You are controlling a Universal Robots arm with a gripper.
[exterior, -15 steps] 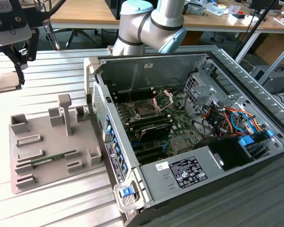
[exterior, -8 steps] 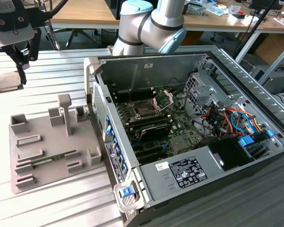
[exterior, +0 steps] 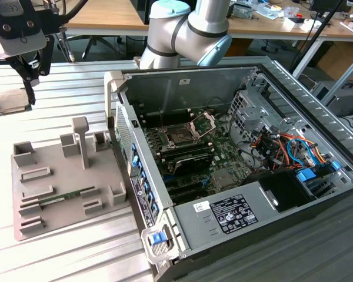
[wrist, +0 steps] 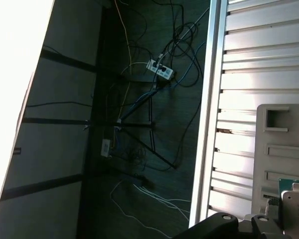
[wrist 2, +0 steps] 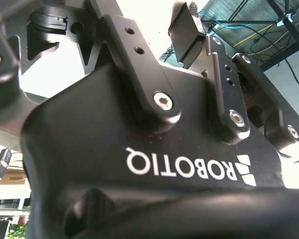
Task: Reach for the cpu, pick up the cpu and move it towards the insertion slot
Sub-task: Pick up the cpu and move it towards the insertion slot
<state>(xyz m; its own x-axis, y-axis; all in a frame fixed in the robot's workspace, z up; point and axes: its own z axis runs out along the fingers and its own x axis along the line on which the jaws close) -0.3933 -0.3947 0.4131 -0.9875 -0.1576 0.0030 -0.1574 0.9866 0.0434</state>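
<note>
Clamping the flat square silvery cpu (exterior: 10,101), matte black gripper (exterior: 28,95) closed on it, above ribbed metal table (exterior: 70,88)

ribbed metal tabletop (exterior: 65,76) was washed out by bright light on the exterior view's left, cluttered wooden desks (exterior: 100,14) stood behind it, and past the table edge in the first wrist view a dark floor (wrist: 65,99) carried loose cables (wrist: 154,199) and a white power strip (wrist: 160,70).
</note>
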